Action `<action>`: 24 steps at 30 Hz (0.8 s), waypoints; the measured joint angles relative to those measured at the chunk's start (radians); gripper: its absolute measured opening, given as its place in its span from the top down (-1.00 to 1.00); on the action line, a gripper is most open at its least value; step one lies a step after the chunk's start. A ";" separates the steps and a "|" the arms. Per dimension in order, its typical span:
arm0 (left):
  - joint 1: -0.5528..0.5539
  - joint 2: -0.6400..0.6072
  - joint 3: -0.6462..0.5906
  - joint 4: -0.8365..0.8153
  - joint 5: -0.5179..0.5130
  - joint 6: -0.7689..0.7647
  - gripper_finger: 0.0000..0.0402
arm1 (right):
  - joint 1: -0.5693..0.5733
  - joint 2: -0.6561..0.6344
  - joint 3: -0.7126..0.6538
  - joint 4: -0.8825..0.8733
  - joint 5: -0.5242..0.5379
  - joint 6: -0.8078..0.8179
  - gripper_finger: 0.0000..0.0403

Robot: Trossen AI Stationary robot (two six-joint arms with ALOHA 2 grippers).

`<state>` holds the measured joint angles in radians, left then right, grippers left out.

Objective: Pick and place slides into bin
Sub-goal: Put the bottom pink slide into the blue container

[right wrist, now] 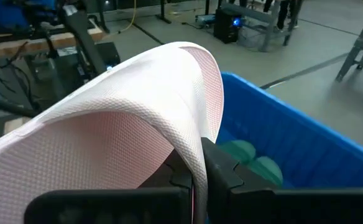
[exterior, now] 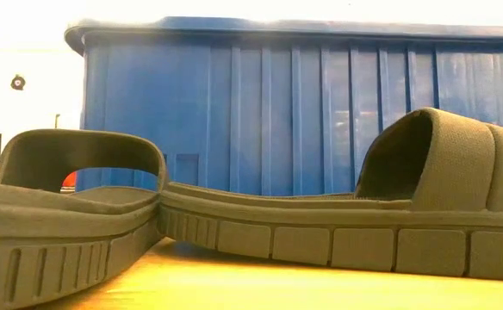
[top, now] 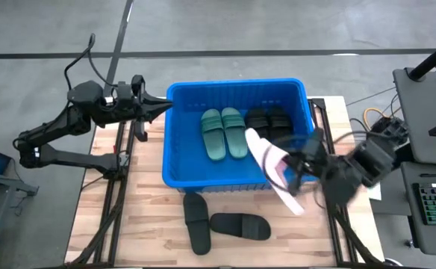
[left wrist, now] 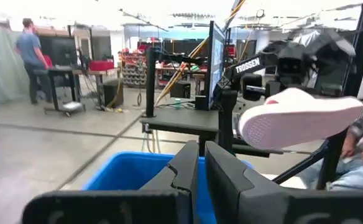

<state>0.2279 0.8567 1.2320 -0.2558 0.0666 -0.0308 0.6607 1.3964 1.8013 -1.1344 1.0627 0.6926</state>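
Your right gripper (top: 296, 168) clamps a pale pink rubber slide (top: 266, 161) over the bright blue plastic crate's (top: 175, 134) rim, positioned for release inside.

The blue bin (top: 175, 149) holds a pair of green slides (top: 223, 132) and black slides (top: 267, 121) side by side. A pale pink slide (top: 272, 166) is held tilted over its right front corner, and two black slides (top: 222, 223) lie on the worktop before it

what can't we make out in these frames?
- Low view: two black slides fill the foreground; the bin interior and both arms are hidden.
- High view: right end effector blurred; pink slide covers its grip.
- Left end effector: its own view and the high view show fingers, close together.
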 joint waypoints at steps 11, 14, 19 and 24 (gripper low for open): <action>0.000 -0.073 0.000 -0.073 -0.076 0.071 0.93 | -0.404 0.050 -0.002 0.321 -0.365 -0.351 0.96; 0.000 -0.087 0.000 -0.144 -0.077 0.071 0.93 | -0.490 0.090 -0.002 0.372 -0.468 -0.437 0.96; 0.000 -0.107 0.000 -0.220 -0.076 0.071 0.93 | -0.621 0.165 0.024 0.376 -0.653 -0.513 0.96; 0.000 -0.115 0.000 -0.227 -0.076 0.071 0.93 | -0.714 0.250 0.069 0.374 -0.779 -0.606 0.96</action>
<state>0.2279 0.7420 1.2324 -0.4832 -0.0097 0.0399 -0.0536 1.6460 1.8704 -0.7604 0.2838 0.0865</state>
